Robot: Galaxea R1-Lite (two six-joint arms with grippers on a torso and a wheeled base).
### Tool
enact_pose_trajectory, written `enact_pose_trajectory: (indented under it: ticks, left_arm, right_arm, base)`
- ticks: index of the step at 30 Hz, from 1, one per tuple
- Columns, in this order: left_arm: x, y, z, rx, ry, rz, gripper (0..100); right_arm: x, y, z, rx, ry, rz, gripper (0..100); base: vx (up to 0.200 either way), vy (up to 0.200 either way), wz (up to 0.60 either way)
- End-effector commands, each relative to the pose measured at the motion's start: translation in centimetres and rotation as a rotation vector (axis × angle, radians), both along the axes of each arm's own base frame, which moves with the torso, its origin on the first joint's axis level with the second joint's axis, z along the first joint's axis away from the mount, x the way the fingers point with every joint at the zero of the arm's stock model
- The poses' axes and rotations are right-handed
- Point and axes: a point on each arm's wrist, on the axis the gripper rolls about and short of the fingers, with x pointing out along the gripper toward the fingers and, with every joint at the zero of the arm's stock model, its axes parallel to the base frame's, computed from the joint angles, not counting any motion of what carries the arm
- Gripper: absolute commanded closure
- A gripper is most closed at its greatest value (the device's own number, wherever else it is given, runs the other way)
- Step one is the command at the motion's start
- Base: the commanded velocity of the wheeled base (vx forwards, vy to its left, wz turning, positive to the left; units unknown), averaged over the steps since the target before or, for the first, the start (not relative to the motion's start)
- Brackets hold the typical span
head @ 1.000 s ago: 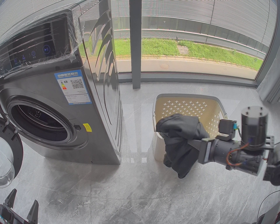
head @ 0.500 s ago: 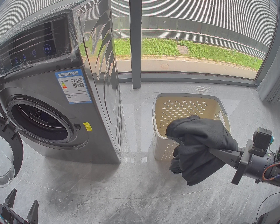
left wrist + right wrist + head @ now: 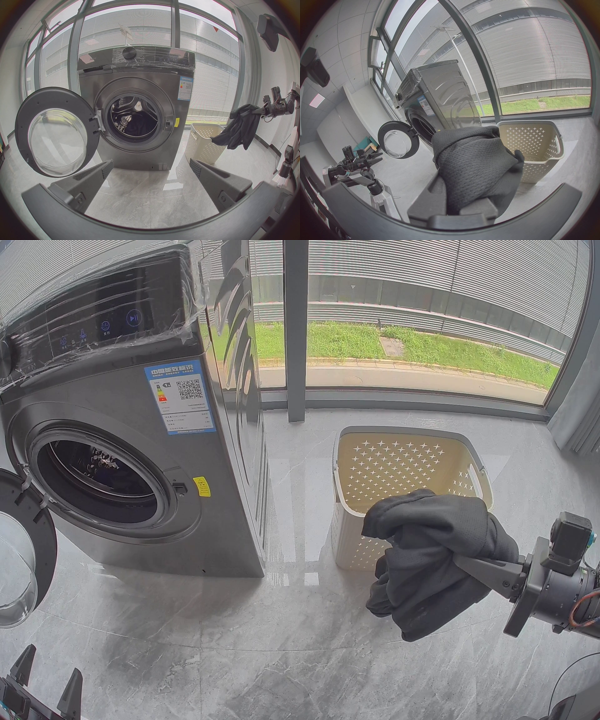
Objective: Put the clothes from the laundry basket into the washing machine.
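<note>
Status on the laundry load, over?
Right gripper shut on dark garment, hanging clear of floor by laundry basket. Left gripper open, low, holding nothing. Washing machine door open; nothing seen blocking the drum.

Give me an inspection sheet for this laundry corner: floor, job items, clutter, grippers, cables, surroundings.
Surface: glossy grey stone floor.
Job's things: washing machine, door swung open; laundry basket beside it, no clothes seen inside; dark garment hanging clear of the floor near the basket.
Clutter: nothing seen.
Grippers: right gripper shut on the dark garment; left gripper open, low, facing the machine.
Cables: orange wire on the right wrist.
Surroundings: tall window, grass outside; curtain at the right.
</note>
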Motion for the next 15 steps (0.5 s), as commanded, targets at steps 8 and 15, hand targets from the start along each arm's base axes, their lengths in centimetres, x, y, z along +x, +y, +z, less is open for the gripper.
enact_pose_trajectory:
  ticks: [8, 15]
  left_arm:
    - [0.05, 0.00, -0.46, -0.001, 0.007, 0.000, 0]
    - [0.05, 0.00, -0.48, -0.001, 0.009, 0.000, 0]
  right_arm:
    - [0.09, 0.23, 0.01, -0.001, 0.004, 0.012, 100]
    - [0.08, 0.26, 0.15, 0.008, -0.006, 0.024, 100]
  base:
    - [0.000, 0.200, 0.00]
    - [0.000, 0.200, 0.00]
